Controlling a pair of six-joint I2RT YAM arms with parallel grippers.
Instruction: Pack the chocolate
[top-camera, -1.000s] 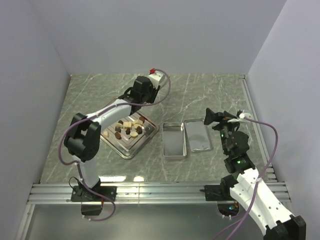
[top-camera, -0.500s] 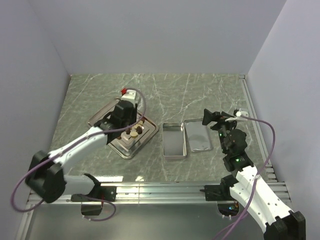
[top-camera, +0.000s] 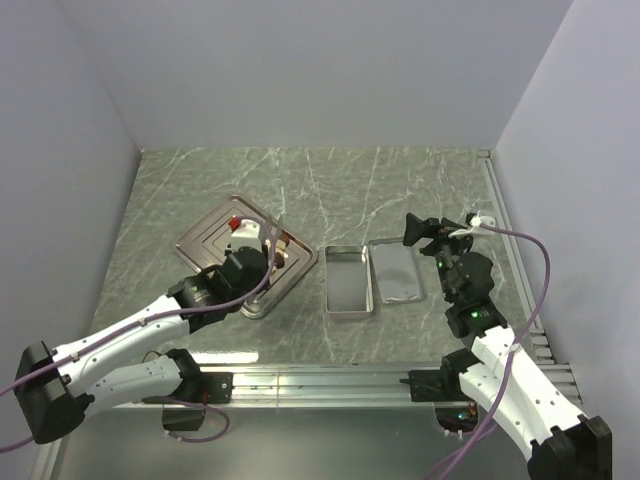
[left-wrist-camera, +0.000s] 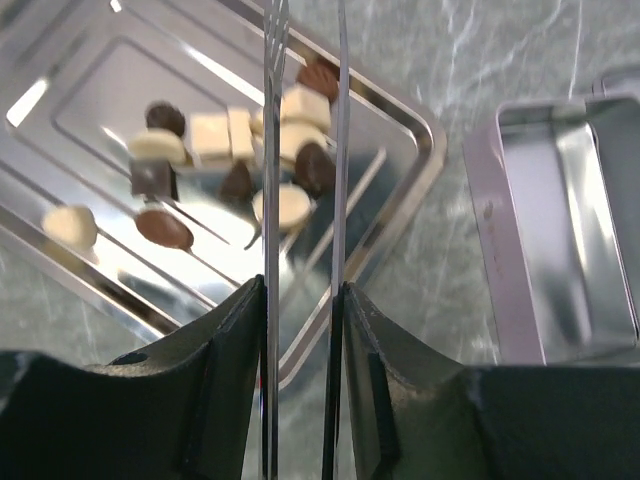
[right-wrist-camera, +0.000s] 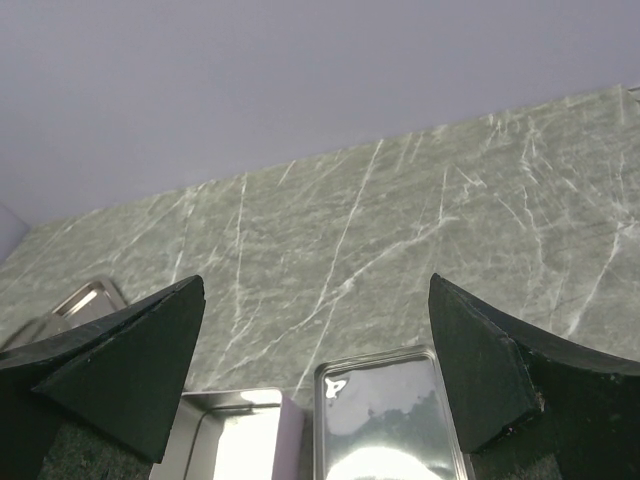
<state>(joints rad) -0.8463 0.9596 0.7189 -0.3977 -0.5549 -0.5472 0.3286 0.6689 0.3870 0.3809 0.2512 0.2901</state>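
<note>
Top view: left arm (top-camera: 215, 290) covers near part of tray (top-camera: 205, 240); chocolate hidden there.
Left wrist view: tray corner cut off by top and left edges; tin (left-wrist-camera: 560, 230) cut off at right; finger blades (left-wrist-camera: 272, 150) cross several chocolates (left-wrist-camera: 290, 205), exact count unclear.
Right wrist view: tin (right-wrist-camera: 240, 435) and lid (right-wrist-camera: 385, 410) cut off at bottom; tray (right-wrist-camera: 85, 300) corner only, chocolate out of frame.

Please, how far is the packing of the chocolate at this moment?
Done: the tin lies open, its lid beside it. In hand: the left gripper hovers above the tray of chocolate, holding none. Left: every piece is on the tray and the tin is empty; the right gripper is open and idle.
</note>
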